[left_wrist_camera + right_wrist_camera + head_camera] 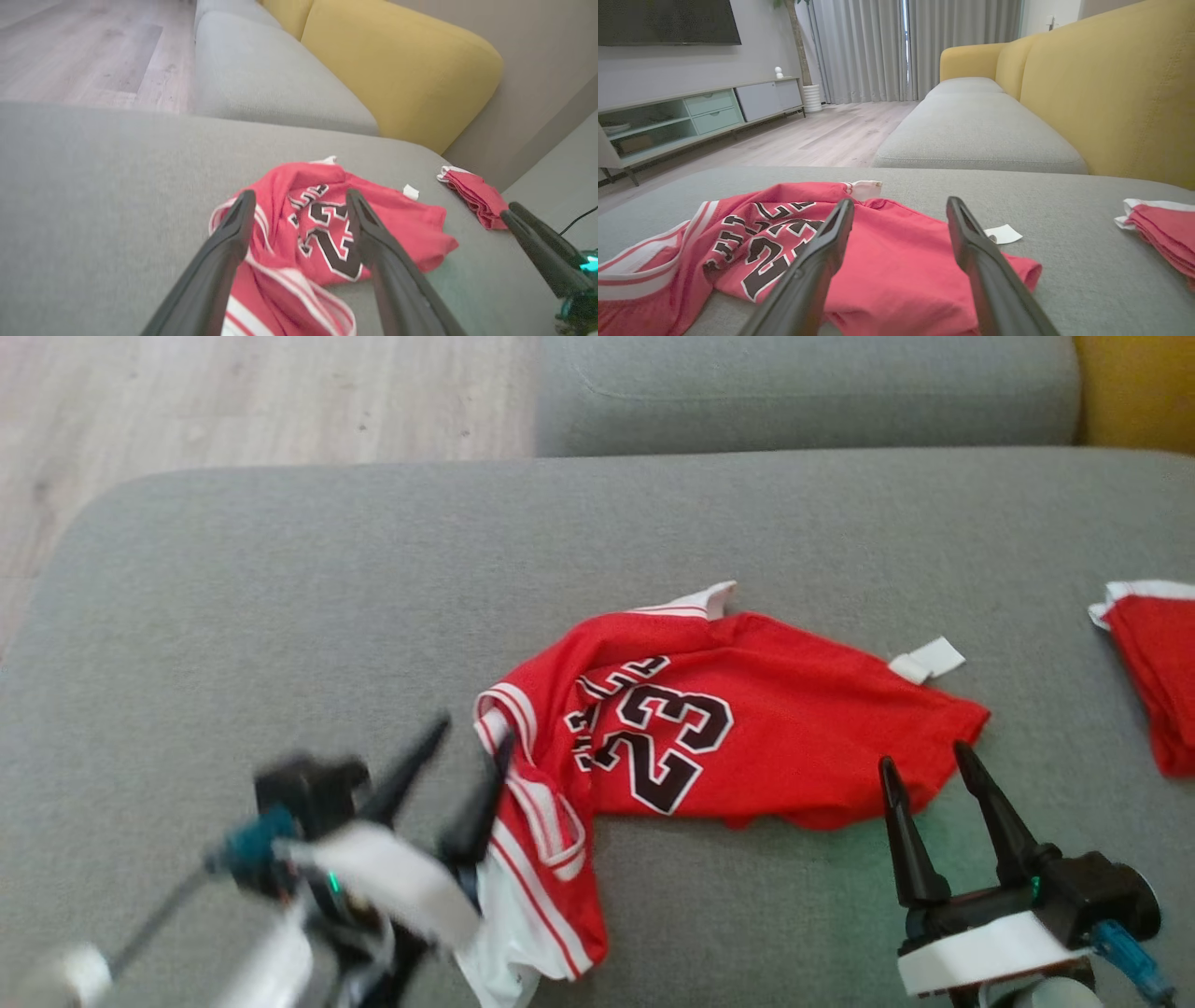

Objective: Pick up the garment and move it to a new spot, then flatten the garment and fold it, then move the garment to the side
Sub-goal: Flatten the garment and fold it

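Red jersey [747, 709] lies crumpled on the grey seat cushion [280, 597], roughly centre, number 23 face up. Its striped trim end points toward the robot's left and runs down to the near edge. The plain red hem end, with a white tag [929, 660], points right. Left gripper [476, 730] is blurred in the head view, fingers spread wide, tips at the striped edge on the jersey's left end. In the left wrist view the cloth lies under and between the two fingers with nothing pinched; can't tell whether the tips touch the fabric. Right gripper [923, 756] is also spread wide and empty, tips just beside the near-right hem corner, with the right wrist view looking across the red panel toward the tag. Contact there: can't tell. A folded red garment [1158, 681] sits well apart at the cushion's right edge.
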